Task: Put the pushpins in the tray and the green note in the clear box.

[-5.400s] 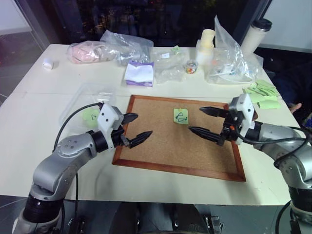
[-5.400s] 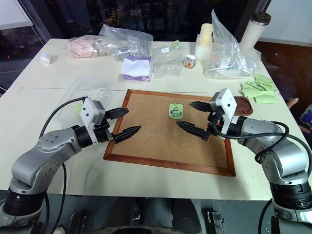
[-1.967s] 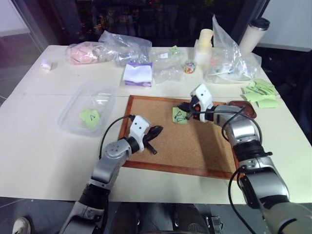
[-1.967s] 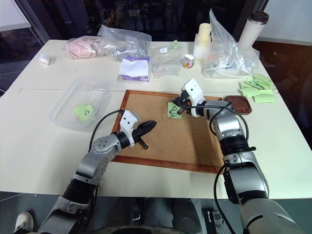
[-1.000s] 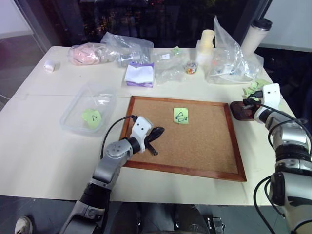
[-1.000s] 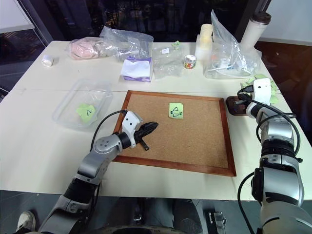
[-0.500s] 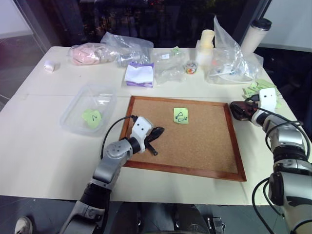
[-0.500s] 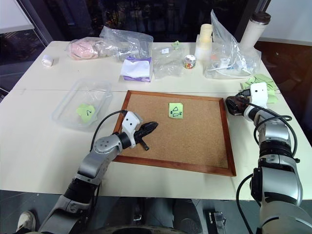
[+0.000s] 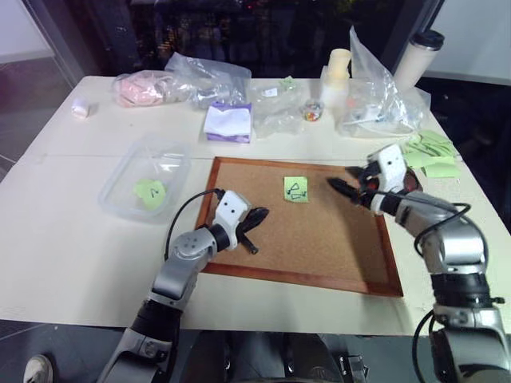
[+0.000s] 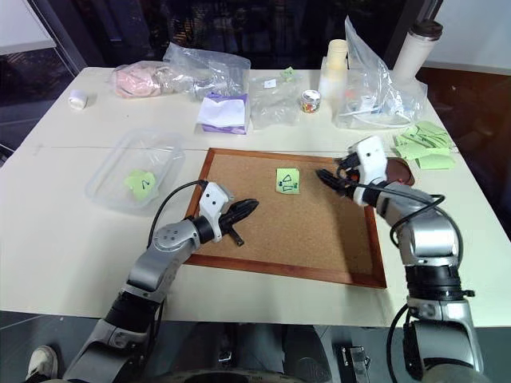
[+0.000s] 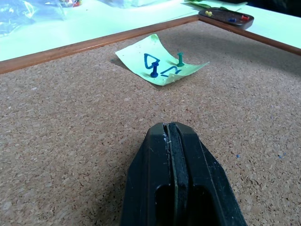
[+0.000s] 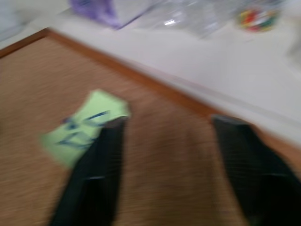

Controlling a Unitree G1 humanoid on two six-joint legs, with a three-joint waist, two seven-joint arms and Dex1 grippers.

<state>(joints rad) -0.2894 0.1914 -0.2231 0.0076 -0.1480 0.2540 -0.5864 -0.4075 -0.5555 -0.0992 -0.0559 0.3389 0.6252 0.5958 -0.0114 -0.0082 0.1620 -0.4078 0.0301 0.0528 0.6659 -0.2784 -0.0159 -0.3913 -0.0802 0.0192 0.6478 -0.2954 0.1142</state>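
- We have the cork board (image 9: 307, 227) lying flat under both of our arms, and it bears the work. The green note (image 9: 296, 189) is fixed to it by two pushpins (image 11: 166, 65), a blue one and a teal one, so the paper cannot be lifted until those come out.
- The clear box (image 9: 144, 177) lies off the board's edge, out past our left gripper (image 9: 257, 217) on its outer side. It already holds one scribbled green note (image 9: 149, 191), and the pinned one belongs beside it.
- Our right gripper (image 10: 329, 180) hangs over the board's far right part, its tips aimed at the green note, which lies just ahead of them on the inner side. Its jaws stand apart with nothing between them, a spread that suits closing on a pin head.
- Our left gripper sits low above the board's near left part. Its fingers are pressed flat together on nothing, and the note lies well ahead of its tips. We judge it is parked there to leave the right hand room.
- The tray (image 11: 227, 17) sits just off the board's right edge, behind our right gripper and close to that arm, so each pin has a short trip. A few pins, red and blue among them, already lie in it.
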